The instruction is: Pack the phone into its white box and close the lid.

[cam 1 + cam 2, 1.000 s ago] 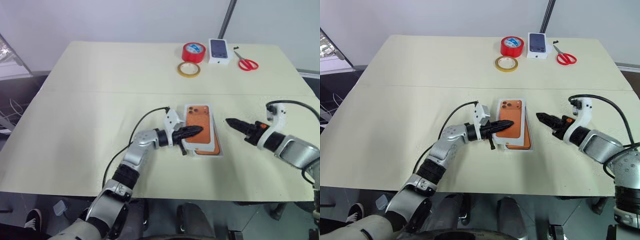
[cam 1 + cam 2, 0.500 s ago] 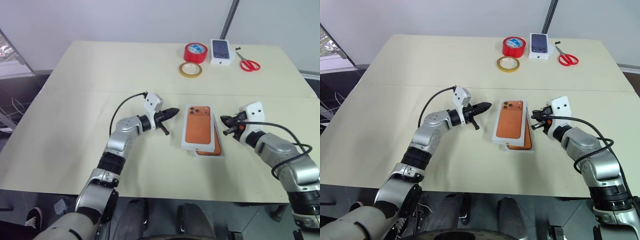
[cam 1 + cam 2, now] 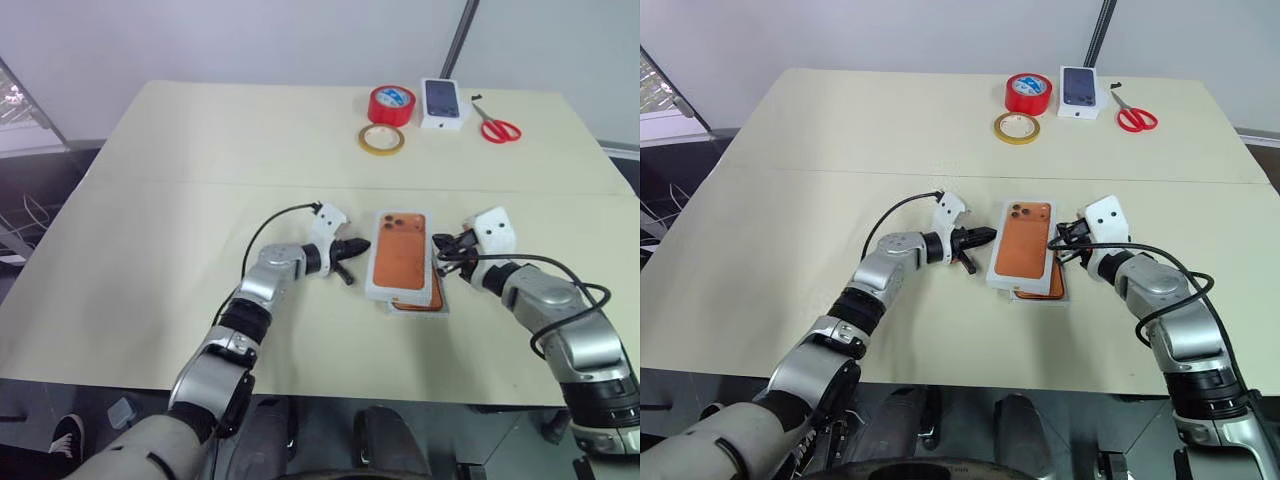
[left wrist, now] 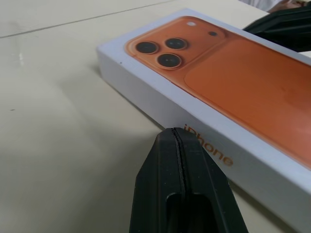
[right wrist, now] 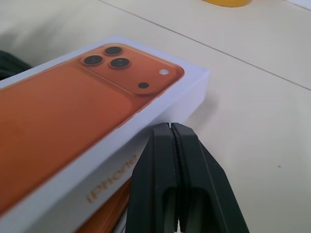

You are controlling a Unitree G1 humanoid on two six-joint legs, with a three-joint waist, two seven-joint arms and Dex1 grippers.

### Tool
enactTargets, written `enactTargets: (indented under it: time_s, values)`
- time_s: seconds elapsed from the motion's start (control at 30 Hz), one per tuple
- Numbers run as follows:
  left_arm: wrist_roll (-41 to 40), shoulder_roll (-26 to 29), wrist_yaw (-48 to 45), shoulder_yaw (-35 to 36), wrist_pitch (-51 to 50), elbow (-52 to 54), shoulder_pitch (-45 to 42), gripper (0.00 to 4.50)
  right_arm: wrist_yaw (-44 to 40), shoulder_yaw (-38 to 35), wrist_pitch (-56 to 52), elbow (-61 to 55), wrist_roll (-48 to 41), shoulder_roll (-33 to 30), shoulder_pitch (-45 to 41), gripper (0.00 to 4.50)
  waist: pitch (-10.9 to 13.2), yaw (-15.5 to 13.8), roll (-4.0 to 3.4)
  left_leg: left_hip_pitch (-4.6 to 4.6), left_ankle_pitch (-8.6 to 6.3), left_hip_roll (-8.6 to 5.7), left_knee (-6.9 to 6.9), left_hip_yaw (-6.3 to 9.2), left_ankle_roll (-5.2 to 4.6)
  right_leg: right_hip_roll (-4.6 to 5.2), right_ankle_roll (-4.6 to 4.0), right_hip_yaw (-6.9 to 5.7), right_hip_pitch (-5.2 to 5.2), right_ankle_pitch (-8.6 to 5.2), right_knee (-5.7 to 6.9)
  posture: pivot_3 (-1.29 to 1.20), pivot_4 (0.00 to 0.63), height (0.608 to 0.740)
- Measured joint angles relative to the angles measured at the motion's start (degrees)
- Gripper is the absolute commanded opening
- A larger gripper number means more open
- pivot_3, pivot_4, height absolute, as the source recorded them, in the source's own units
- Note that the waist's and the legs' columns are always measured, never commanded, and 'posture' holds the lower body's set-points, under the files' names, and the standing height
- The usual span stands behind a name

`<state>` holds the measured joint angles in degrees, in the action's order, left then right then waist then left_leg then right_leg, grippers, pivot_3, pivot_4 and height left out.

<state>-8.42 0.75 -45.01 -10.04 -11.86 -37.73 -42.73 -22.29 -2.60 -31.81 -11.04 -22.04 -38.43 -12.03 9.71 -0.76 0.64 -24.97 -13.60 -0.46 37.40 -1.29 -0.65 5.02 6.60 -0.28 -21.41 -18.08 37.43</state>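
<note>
left gripper (image 3: 349,247) pressed together beside the lid (image 3: 398,256), "iPhone" lettering on the lid's side wall readable in wrist views, orange phone (image 3: 434,296) edge peeking beneath in head views, right gripper (image 3: 441,247) pinched together at opposite side

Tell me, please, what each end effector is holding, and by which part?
Nothing: the left end effector and right end effector are both shut empty, flanking the lid.

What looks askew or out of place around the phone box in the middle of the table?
The white lid printed with an orange phone sits skewed rather than seated square: an orange edge and a thin white tray rim stick out beneath its near right side. Both shut claws, left claw and right claw, flank it.
</note>
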Motion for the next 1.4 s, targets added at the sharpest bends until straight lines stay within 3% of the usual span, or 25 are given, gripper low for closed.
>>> enactTargets:
  time_s: [0.23,0.67,1.4]
  values:
    - [0.0,-1.1,-1.1,-0.1,-1.6,0.8,0.1,0.00,-1.3,-1.3,-0.2,-0.3,1.6,0.0,1.1,0.05,0.0,-0.1,0.00,0.00,0.00,0.00,0.00,0.00,0.00,0.01,0.00,0.00,0.00,0.00,0.00,0.00,0.150,0.728]
    - [0.7,0.3,-3.3,-3.5,-7.0,13.1,4.7,0.00,-4.2,-3.3,-0.3,-2.5,4.3,-0.9,4.3,0.05,0.0,0.0,-0.02,0.00,0.00,0.01,0.00,0.01,0.01,0.01,0.00,0.01,-0.01,0.00,0.03,0.00,0.150,0.728]
    - [0.7,1.5,-3.1,-3.8,-7.8,14.2,6.6,0.00,-7.7,-1.9,-1.4,-3.3,8.6,-0.4,5.8,0.05,0.0,0.0,-0.03,0.01,0.01,0.01,0.02,0.00,0.01,0.00,0.00,0.01,-0.01,0.00,0.06,0.00,0.150,0.728]
